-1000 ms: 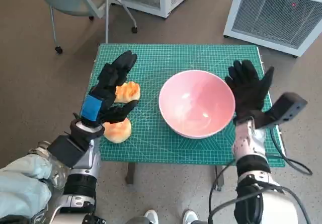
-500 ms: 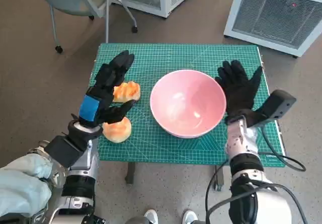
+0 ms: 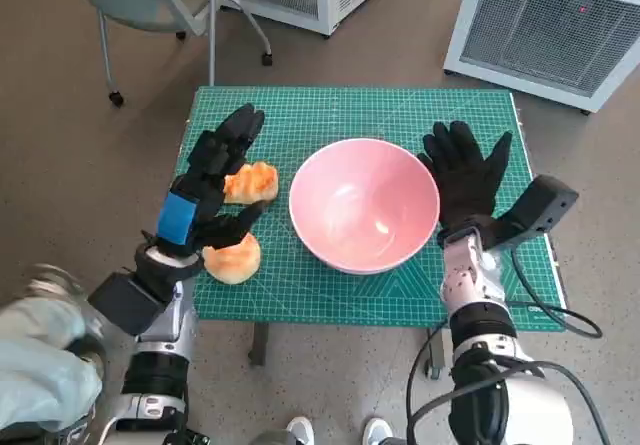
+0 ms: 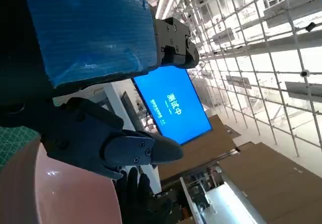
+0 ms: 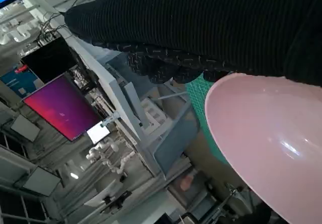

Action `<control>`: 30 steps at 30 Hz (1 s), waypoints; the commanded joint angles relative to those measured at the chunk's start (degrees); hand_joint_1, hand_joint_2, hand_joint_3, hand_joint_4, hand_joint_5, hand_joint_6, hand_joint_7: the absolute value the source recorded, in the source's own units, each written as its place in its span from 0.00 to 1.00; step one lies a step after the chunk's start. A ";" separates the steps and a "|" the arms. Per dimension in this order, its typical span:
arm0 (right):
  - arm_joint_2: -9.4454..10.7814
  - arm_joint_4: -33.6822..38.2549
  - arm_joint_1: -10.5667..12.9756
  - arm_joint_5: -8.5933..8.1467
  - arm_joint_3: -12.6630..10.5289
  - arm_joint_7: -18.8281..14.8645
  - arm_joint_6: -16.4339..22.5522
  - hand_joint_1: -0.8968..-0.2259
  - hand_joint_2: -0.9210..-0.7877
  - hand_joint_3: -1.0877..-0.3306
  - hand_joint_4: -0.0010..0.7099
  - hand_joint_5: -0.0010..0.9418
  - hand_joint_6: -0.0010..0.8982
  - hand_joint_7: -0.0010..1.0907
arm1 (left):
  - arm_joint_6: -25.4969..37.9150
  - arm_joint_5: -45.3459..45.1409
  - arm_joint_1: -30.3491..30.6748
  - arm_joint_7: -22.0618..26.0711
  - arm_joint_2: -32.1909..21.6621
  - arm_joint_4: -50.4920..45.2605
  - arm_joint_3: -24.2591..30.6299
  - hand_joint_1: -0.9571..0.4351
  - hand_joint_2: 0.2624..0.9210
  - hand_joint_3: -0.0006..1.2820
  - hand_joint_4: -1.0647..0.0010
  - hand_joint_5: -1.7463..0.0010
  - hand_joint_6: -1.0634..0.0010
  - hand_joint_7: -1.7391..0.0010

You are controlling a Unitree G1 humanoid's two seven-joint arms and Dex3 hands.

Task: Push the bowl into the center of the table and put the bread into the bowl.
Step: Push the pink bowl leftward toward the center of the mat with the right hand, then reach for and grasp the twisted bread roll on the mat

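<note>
Three views, one moment. Only the head view takes in the whole green mat (image 3: 350, 115) covering the small table: the pink bowl (image 3: 364, 217) sits near the mat's middle, slightly toward its right and near side, and two pieces of bread lie at the left, the far bread (image 3: 250, 181) just beyond the near bread (image 3: 234, 259), both outside the bowl.

The left wrist view shows none of the bread; it shows the blue-taped back of the left hand (image 4: 90, 83), a sliver of the bowl's rim (image 4: 60, 194), and, beyond, a blue screen (image 4: 173, 105) with shelving behind. The right wrist view shows the glove as a dark band over the bowl's pink wall (image 5: 271, 143), a strip of mat (image 5: 201, 95), and a magenta screen (image 5: 63, 108) in the room behind.

Left hand (image 3: 215, 180): fingers spread and raised above the two pieces of bread, holding nothing; whether its thumb touches the near bread cannot be told from this angle. Right hand (image 3: 465, 180): released, fingers fanned upright, the palm set against the right side of the bowl's rim, apparently in contact.

A white vented cabinet (image 3: 560, 25) stands on the floor beyond the table's far right corner, a chair (image 3: 160, 5) beyond its far left.
</note>
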State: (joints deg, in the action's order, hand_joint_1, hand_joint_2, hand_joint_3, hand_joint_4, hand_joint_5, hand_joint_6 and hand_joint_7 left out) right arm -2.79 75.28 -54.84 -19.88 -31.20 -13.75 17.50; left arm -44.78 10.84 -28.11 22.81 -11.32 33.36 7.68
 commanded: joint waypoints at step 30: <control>-6.94 -30.64 13.61 2.28 13.82 -22.87 30.95 0.36 0.00 0.49 0.15 0.02 0.00 0.49 | 1.47 -15.44 -7.16 -7.94 -16.11 4.21 0.70 0.29 0.97 0.06 0.88 1.00 0.90 0.91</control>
State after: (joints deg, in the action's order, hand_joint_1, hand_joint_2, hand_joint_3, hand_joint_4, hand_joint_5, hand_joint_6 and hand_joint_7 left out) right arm -9.01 47.94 -44.34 -17.73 -18.35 -36.75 48.40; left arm -44.49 -1.86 -33.81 15.24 -24.71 37.14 9.41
